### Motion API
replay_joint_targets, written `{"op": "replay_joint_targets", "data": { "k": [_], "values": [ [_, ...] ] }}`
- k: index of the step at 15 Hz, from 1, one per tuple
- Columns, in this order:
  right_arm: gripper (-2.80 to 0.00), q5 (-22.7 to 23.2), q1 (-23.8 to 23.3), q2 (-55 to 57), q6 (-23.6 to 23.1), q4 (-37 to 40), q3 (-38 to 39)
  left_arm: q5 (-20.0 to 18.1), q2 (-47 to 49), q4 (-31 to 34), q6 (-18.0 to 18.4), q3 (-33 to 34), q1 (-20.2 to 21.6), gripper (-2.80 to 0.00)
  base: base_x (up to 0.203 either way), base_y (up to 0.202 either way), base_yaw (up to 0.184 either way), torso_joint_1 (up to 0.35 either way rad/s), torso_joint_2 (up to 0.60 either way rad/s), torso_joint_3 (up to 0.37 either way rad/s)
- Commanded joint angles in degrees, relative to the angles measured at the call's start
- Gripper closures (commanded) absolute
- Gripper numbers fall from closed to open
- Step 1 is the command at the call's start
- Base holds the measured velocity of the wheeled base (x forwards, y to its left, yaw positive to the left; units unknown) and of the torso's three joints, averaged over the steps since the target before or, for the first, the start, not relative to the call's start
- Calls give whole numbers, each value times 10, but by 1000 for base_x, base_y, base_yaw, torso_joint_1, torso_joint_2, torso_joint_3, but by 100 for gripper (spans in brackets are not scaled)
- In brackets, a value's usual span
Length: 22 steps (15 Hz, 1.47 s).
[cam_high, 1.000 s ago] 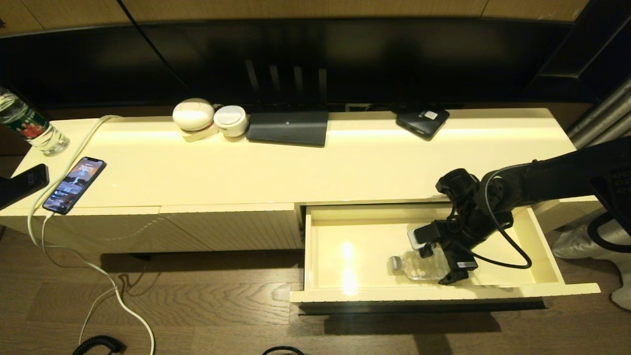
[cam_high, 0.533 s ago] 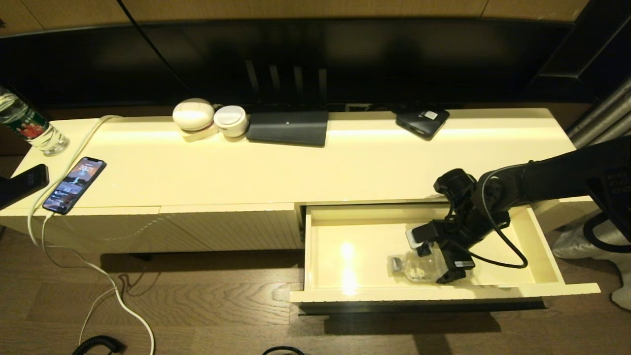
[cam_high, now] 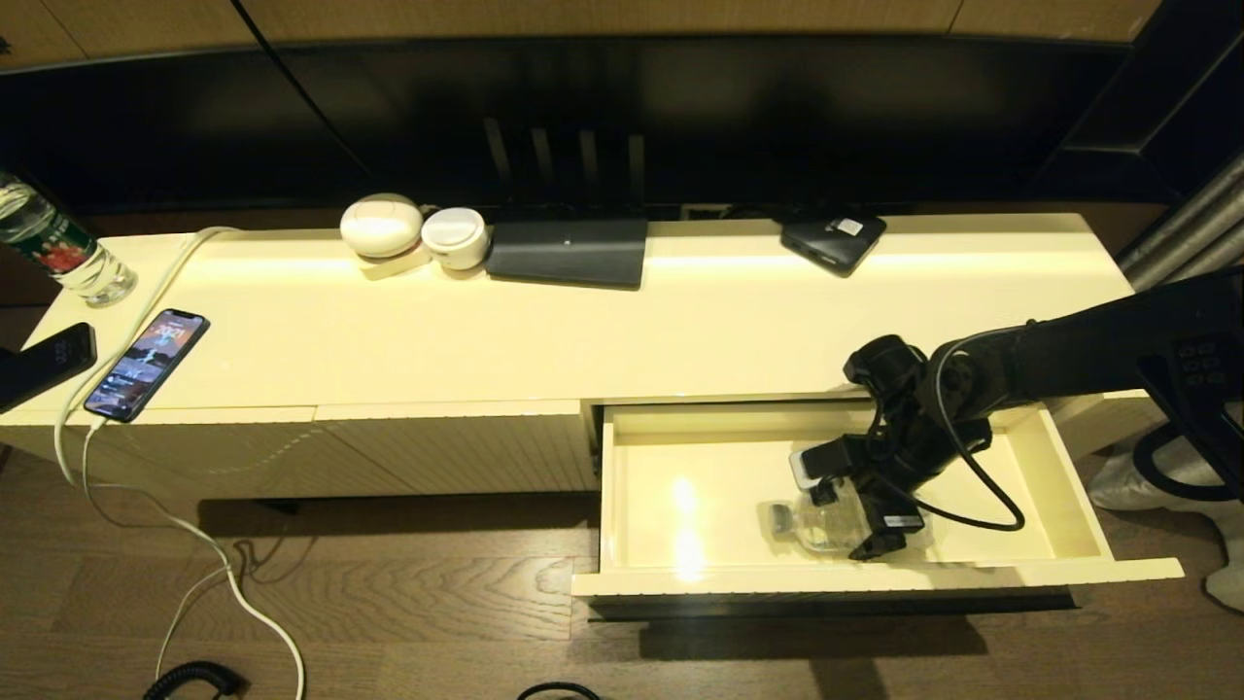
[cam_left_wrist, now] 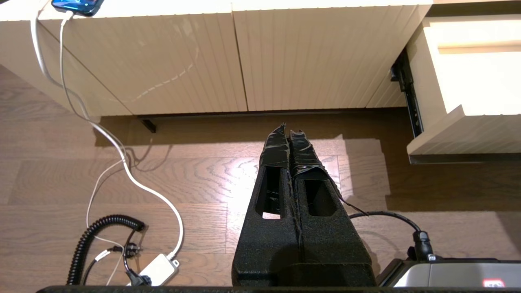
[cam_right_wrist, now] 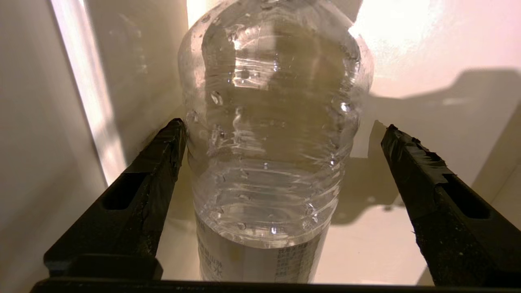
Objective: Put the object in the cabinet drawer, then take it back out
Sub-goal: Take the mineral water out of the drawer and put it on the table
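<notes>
The bottle (cam_right_wrist: 268, 134) is found lying on the drawer (cam_high: 982, 574) floor, between the spread fingers of the right tool (cam_right_wrist: 281, 162); one finger is just beside it, the other apart. Retrieval is judged in hand: closing, then lifting. The left tool (cam_left_wrist: 290, 134), pressed together, is parked low.

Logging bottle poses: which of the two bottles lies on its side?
The clear bottle in the open drawer, between the right tool's spread fingers; the labelled bottle stands upright.
</notes>
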Motion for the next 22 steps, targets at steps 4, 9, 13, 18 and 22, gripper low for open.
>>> {"op": "replay_joint_targets", "data": {
  "k": [4,9,13,18,22],
  "values": [
    [-280,2,2,-1,-4,2,-1,0,0,0,0,1,0,0,0,0,0,0,0,0],
    [-280,2,2,1,-1,2,0,0,0,0,0,1,0,0,0,0,0,0,0,0],
    [0,10,2,-2,0,2,0,0,0,0,0,2,0,0,0,0,0,0,0,0],
    [0,13,4,-3,0,3,-1,0,0,0,0,1,0,0,0,0,0,0,0,0],
    [0,14,4,-8,0,4,1,0,0,0,0,1,0,0,0,0,0,0,0,0]
  ]
}}
